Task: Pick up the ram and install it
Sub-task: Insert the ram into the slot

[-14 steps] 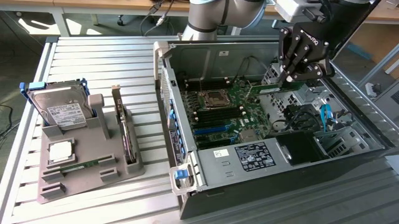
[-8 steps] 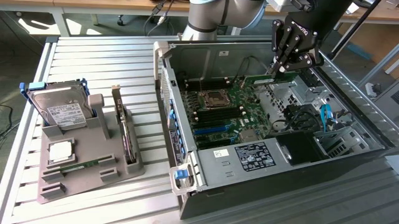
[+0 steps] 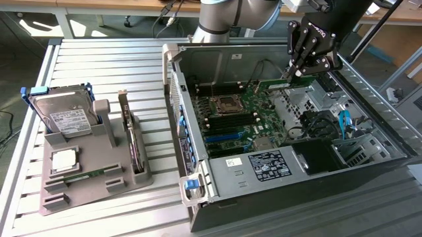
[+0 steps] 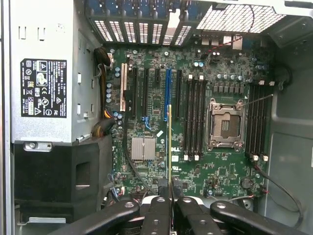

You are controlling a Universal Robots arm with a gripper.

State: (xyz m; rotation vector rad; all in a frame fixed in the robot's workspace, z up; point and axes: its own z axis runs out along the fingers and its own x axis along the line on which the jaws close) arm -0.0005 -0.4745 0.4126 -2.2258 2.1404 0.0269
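Kept well apart from the pincer (image 3: 295,73), toward the exterior view's left: grey parts holder (image 3: 99,190) with hard drive (image 3: 66,116) and expansion card (image 3: 132,140). Found below the pincer: motherboard (image 3: 247,116), empty CPU socket (image 4: 225,125), black memory slots (image 4: 194,117). Clamped the ram (image 3: 283,85) edge-down between closed fingers, above the board inside the open case (image 3: 264,168). Judged as carry stage; seating not yet done. Called for, by estimate: alignment along a free slot, then straight descent. Noted black cable (image 3: 264,66) just beside the pincer as possible snag.
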